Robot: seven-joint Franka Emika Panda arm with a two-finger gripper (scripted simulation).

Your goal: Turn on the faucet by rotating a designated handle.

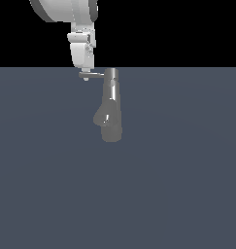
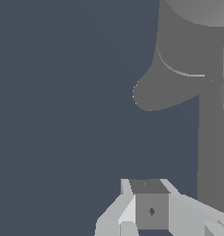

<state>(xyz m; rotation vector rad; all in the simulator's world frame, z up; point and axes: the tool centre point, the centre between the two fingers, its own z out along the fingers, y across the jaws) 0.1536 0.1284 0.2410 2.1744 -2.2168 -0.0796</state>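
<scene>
Atop the upright faucet [image 1: 110,104], the handle [image 1: 92,75] lay horizontal, pointing toward the exterior view's left; the gripper [image 1: 84,73] met its tip, jaw opening indiscernible.

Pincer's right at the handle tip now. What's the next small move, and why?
Probably a short sideways push on the handle to start it swinging about the faucet. The pincer sits at the rod's free end, where leverage is greatest; contact itself isn't clear.

The faucet [image 2: 187,60] fills one side above the gripper [image 2: 150,207].
</scene>
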